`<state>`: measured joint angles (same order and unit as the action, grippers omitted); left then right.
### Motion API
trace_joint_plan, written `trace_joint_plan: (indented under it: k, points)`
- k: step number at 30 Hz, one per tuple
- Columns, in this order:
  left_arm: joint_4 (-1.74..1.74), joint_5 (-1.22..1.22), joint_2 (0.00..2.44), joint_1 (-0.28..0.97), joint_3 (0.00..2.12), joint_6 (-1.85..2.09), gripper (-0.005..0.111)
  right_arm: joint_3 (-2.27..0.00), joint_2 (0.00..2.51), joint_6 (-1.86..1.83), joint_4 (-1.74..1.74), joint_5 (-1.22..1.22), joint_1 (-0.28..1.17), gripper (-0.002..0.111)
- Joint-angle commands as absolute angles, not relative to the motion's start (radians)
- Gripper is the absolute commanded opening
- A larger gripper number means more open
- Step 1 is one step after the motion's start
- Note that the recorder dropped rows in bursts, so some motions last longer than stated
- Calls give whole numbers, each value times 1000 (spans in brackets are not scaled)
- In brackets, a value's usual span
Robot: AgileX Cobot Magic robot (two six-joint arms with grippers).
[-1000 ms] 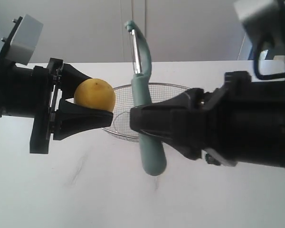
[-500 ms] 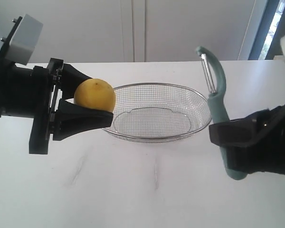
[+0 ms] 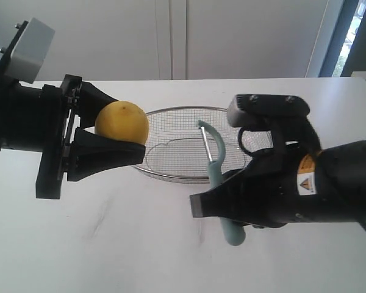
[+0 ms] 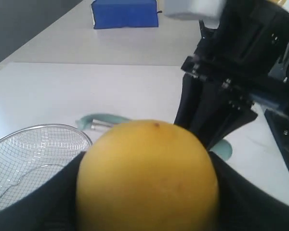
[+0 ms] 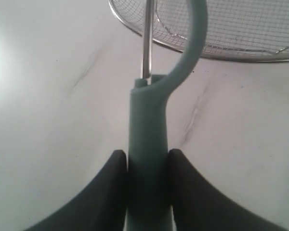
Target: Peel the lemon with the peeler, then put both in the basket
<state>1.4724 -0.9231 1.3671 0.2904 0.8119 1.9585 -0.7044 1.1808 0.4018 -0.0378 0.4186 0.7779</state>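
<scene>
My left gripper (image 3: 125, 135) is shut on the yellow lemon (image 3: 122, 122), holding it in the air at the left rim of the wire basket (image 3: 171, 177). The lemon (image 4: 147, 175) fills the left wrist view between the black fingers. My right gripper (image 3: 216, 204) is shut on the teal handle of the peeler (image 3: 216, 162), low in front of the basket, with the blade end up and leaning toward the lemon. In the right wrist view the peeler (image 5: 149, 139) sits between the two fingers (image 5: 113, 178) and its head reaches over the basket (image 5: 260, 53).
The white table (image 3: 122, 244) carries the basket at its middle. A blue box (image 4: 125, 13) lies at the table's far end in the left wrist view. A white wall and a window frame (image 3: 335, 36) stand behind.
My right arm swung the peeler away to the right, then brought it back lower, in front of the basket. The left gripper and the lemon have stayed still.
</scene>
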Motion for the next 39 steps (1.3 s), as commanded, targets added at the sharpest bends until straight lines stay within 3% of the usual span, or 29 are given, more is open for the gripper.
trace_joint_plan:
  k: [1,14,39]
  points:
    - [1501,-953,1363,293,816,2117,0,-709,1256,275,-165,343,778,0]
    - [1501,-936,1363,293,816,2117,0,-773,1295,-347,-852,404,778,0]
    - [1485,-908,1363,293,816,2117,0,-777,1236,-360,-863,375,778,0]
